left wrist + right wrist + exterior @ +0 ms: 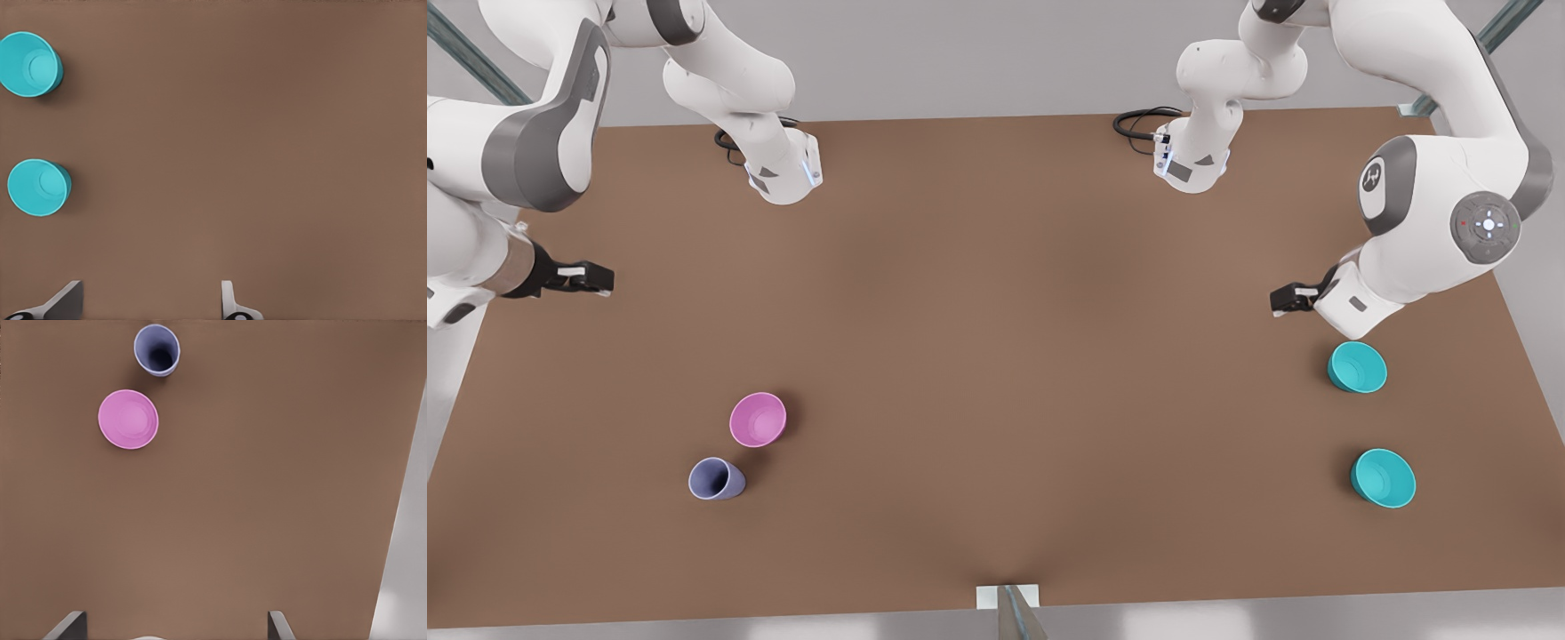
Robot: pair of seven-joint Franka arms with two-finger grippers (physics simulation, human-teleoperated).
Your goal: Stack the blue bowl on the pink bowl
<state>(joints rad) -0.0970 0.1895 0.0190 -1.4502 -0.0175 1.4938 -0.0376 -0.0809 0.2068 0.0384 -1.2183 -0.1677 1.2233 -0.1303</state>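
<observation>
Awaiting pickup, the blue bowl [1357, 367] sits beside the left gripper [1282, 300] — fingers spread, empty; the pink bowl [758, 419] lies far off, and the right gripper [596, 279], also spread, waits — a reach and grasp are judged next.

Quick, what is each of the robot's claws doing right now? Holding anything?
Left gripper: open, holding nothing, hovering near the two blue bowls.
Right gripper: open, holding nothing, away from the pink bowl.

A narrow lavender-blue cup [717, 479] stood upright on the brown tabletop [996, 311]. Black cables [1138, 124] lay coiled at the table's far edge.
</observation>
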